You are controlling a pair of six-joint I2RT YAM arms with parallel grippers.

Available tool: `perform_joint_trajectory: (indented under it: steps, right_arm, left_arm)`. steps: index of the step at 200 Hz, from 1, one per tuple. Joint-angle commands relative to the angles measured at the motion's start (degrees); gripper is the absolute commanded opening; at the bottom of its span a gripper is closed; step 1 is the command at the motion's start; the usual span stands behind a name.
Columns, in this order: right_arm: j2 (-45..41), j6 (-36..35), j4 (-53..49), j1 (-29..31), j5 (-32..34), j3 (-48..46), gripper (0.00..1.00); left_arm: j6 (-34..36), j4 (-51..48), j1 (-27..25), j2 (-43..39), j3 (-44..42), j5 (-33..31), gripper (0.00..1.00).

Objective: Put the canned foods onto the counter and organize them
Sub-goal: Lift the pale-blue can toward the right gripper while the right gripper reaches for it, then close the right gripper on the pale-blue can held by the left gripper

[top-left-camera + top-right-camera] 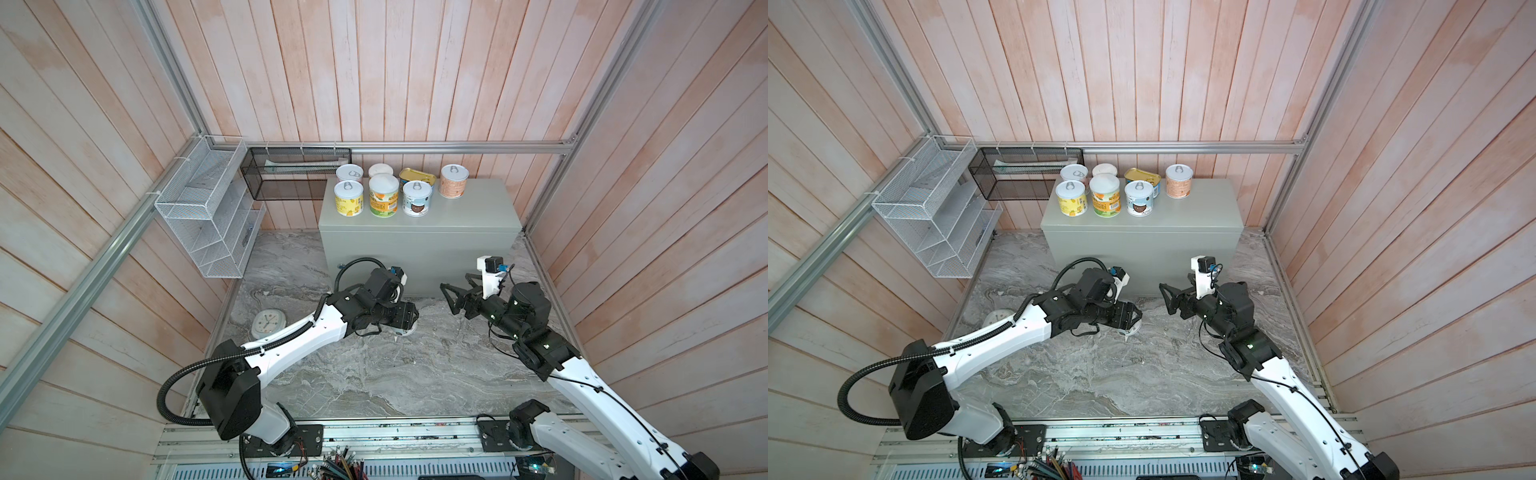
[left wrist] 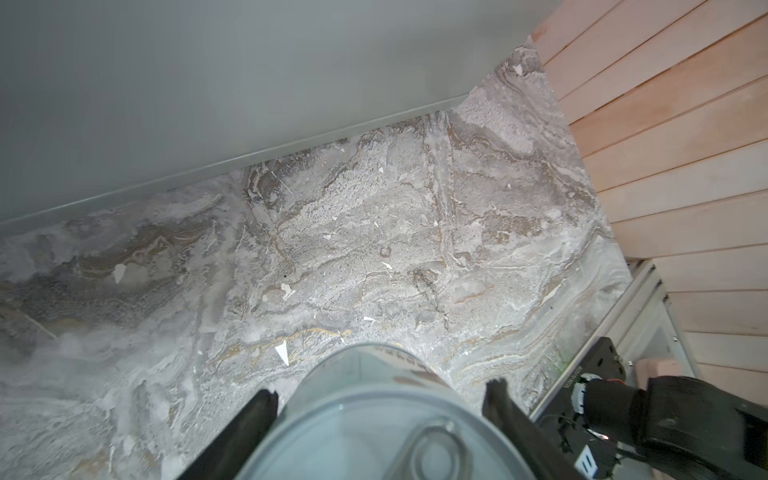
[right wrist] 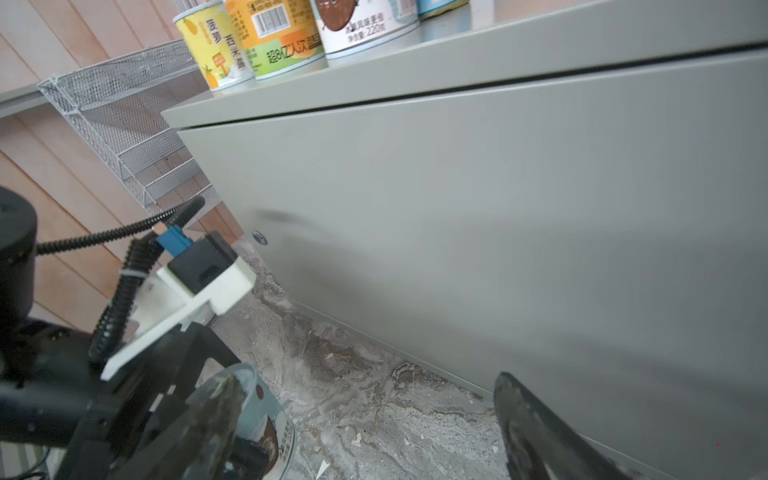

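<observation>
Several canned foods stand on the grey-green counter [image 1: 478, 216] [image 1: 1204, 208]: a yellow can [image 1: 349, 198], an orange and green can [image 1: 383, 195], a blue-white can [image 1: 417, 198], a pink can [image 1: 454, 181] and a gold tin [image 1: 417, 176] among them. One more can [image 2: 374, 419] [image 3: 266, 424], pale blue with a pull-tab lid, is in the air above the marble in front of the counter. My left gripper [image 1: 405, 328] [image 2: 380, 386] holds it, jaws against its sides. My right gripper [image 1: 451, 297] [image 3: 374, 415] hovers open just right of that can, empty.
A round pale-blue clock [image 1: 268, 323] lies on the marble at the left, beside the left arm. A white wire rack [image 1: 208, 208] and a black mesh basket [image 1: 291, 174] hang on the walls at the back left. Wooden walls close in on both sides.
</observation>
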Motion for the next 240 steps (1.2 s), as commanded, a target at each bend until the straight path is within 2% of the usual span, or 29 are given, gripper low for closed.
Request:
perform_joint_trajectory:
  steps: [1, 23, 43, 87, 130, 220, 240]
  right_arm:
    - [0.2, -5.1, 2.9, 1.3, -0.7, -0.2, 0.95]
    - [-0.9, -5.7, 4.9, 1.6, -2.1, -2.4, 0.95]
    - [-1.5, -6.0, 6.5, 2.2, -6.1, -3.9, 0.95]
    - [-1.2, -9.3, 8.9, 8.0, -7.8, -6.4, 0.95]
    - [-1.3, -10.2, 11.3, 9.3, -15.4, -7.6, 0.95]
    - [6.3, -12.1, 16.0, 15.8, -12.4, -5.9, 0.95]
    - [8.1, -12.1, 18.0, 16.3, -12.4, -5.2, 0.92]
  left_arm:
    - [-0.6, -2.5, 2.5, -2.9, 2.5, 3.3, 0.6]
    - [-0.3, -3.8, 4.4, -4.1, 3.2, 5.3, 0.6]
    - [0.1, -4.8, 5.9, -4.3, 3.8, 7.2, 0.6]
    - [1.0, -5.9, 7.5, -4.3, 5.2, 10.9, 0.6]
    - [0.8, -5.8, 8.6, -4.3, 6.1, 14.5, 0.6]
    - [0.5, -5.5, 8.6, -5.1, 9.0, 17.8, 0.6]
    - [-0.1, -4.5, 8.6, -5.7, 7.9, 18.7, 0.6]
